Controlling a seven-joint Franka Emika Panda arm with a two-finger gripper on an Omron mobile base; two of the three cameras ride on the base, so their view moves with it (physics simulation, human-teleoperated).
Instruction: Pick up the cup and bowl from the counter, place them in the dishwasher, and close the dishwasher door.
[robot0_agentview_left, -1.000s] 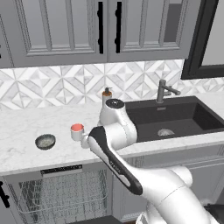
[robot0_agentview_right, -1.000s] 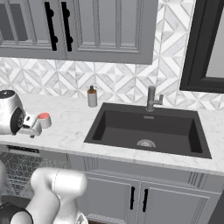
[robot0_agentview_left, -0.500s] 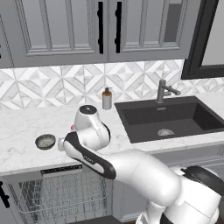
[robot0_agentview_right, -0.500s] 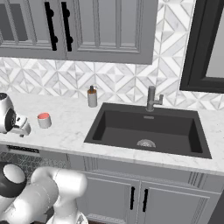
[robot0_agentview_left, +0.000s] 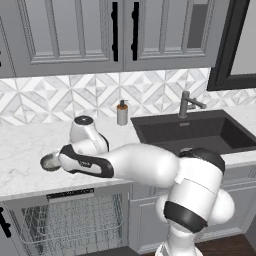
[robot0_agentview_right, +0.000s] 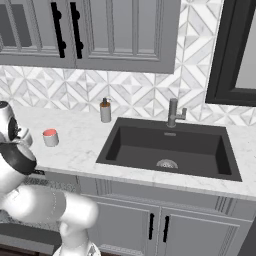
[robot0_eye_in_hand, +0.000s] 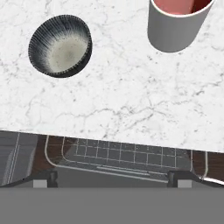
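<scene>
Looking down from the hand, the bowl (robot0_eye_in_hand: 60, 46), dark outside and speckled pale inside, sits on the white marble counter (robot0_eye_in_hand: 122, 96) at the upper left. The grey cup (robot0_eye_in_hand: 177, 22) with its red-pink inside stands at the upper right. My gripper (robot0_eye_in_hand: 113, 178) is open, its two fingertips (robot0_eye_in_hand: 44, 178) wide apart above the counter's front edge and short of both things. Below that edge lies the dishwasher's wire rack (robot0_eye_in_hand: 127, 156). From the left base the bowl (robot0_agentview_left: 49, 161) peeks out beside my hand over the open dishwasher (robot0_agentview_left: 70, 225). From the right base the cup (robot0_agentview_right: 50, 137) stands apart.
A soap dispenser (robot0_agentview_left: 122, 112) stands at the backsplash, left of the black sink (robot0_agentview_left: 195, 132) and its faucet (robot0_agentview_left: 187, 104). Grey wall cabinets hang above, and panelled base cabinets (robot0_agentview_right: 160, 225) run under the sink. My arm lies low across the counter's front.
My arm has swung left along the counter's front, from beside the cup to between cup and bowl. The gripper has stayed open. Cup and bowl have not moved.
</scene>
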